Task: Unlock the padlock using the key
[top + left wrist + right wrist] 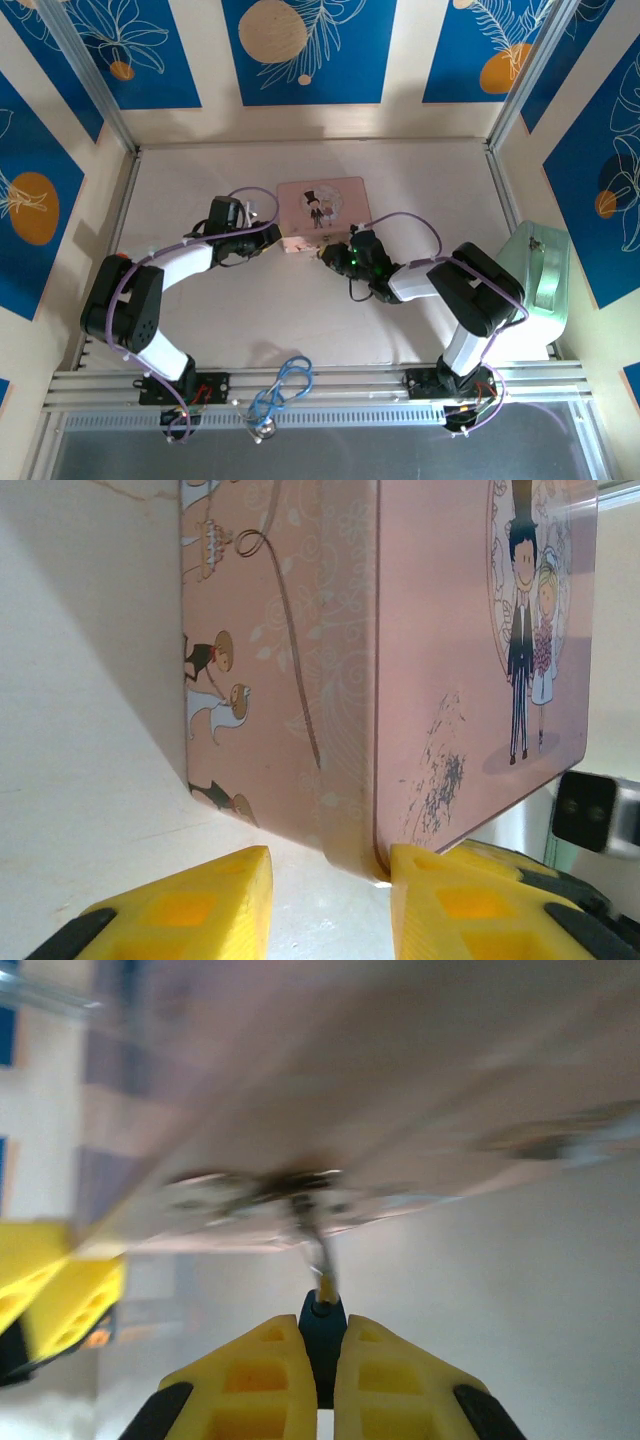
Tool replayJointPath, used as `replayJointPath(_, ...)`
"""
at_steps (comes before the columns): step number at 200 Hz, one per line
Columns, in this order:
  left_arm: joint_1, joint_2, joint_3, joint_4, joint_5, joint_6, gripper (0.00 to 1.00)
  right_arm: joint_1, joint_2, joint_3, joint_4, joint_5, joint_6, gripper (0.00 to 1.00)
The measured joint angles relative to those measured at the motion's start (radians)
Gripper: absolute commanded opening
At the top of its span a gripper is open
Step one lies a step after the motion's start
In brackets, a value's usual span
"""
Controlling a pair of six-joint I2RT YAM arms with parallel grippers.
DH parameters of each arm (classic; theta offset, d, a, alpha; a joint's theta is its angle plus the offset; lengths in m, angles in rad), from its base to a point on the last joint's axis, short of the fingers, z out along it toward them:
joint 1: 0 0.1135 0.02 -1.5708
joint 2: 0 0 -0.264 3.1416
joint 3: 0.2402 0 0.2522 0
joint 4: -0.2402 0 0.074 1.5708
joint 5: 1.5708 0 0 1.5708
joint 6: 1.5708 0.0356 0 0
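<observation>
While the left pincer (330,905) sits spread around the near-left corner of the pink picture tin (322,205) on the desk (190,180), the right pincer (320,1332) is pinching the dark-headed key (321,1305). Its blade is aimed at a blurry silvery bit, probably the padlock (285,1185), at the tin's near edge.

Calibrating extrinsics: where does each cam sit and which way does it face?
Top external: above, behind bases, looking down at table; left arm, right arm show.
Left wrist: behind left hand, facing pink tin corner; yellow fingers show.
Right wrist: behind right hand, facing tin's blurred edge; fingers pinch key.
Shared: tin in all three.
</observation>
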Motion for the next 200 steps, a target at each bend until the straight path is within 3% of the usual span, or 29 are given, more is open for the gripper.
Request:
replayJointPath(58, -0.003, 0.006, 0.0, 0.0, 0.027, 0.0, 0.33, -0.01, 0.092, -0.015, 0.16, 0.047, 0.087, 0.0)
replayJointPath(200, 0.0, 0.006, 0.0, -0.003, 0.028, 0.011, 0.33, -0.015, 0.092, -0.092, 0.308, 0.015, 0.097, 0.0)
